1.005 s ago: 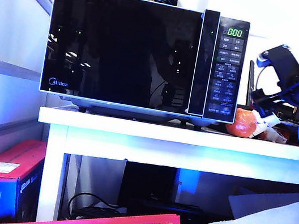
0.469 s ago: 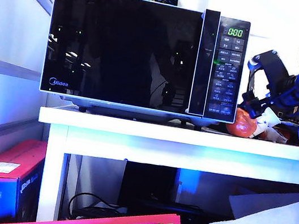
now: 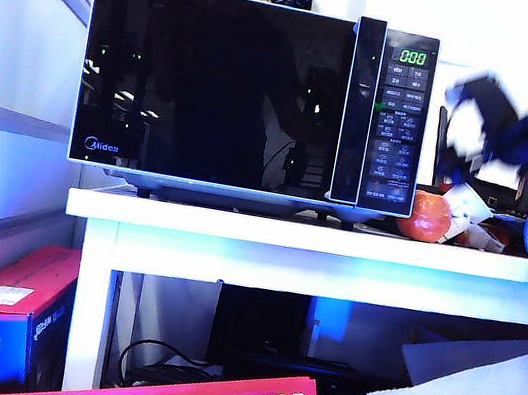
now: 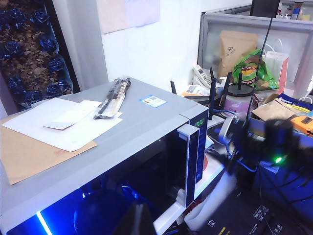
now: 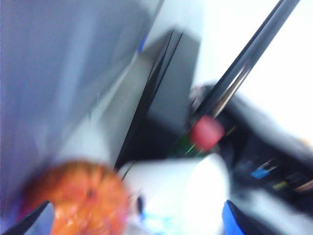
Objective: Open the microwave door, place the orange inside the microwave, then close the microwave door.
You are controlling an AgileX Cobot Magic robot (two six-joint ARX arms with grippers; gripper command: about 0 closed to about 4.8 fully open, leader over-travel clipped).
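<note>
Right claw [image 3: 478, 132] spread wide, empty, lifted off the orange [image 3: 426, 216], now blurred above it. Orange on tabletop [image 3: 318, 239] beside microwave [image 3: 251, 94]; microwave door [image 3: 212, 85] shut. Left claw closed. Door-opening likely next.

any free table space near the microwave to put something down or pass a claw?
Free: the narrow strip of table in front of the shut microwave door. Crowded: right of the microwave, where the orange, white paper cup, cables and open right claw sit together.
</note>
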